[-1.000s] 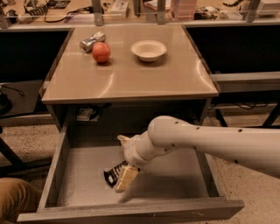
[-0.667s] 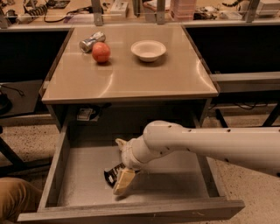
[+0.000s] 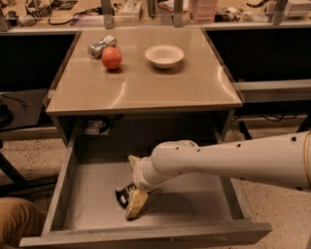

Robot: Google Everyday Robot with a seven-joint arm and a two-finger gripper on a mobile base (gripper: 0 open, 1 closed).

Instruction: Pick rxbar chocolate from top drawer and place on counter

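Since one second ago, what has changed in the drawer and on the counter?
The arm slid a little to the picture's left, carrying the gripper slightly left and down, low in the drawer at the bar. The bar lies on the drawer floor where it was; the open gripper hasn't grasped it. On the counter, the can, apple and bowl stayed put.

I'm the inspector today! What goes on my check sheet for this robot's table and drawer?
Surface: tan counter, glossy, rounded corners.
Job's things: black bar lying in the open drawer, not yet on the counter.
Clutter: tipped can, apple and white bowl at the counter's back.
Grippers: one gripper, down in the drawer, at the bar.
Cables: cables on the bench behind.
Surroundings: speckled floor.
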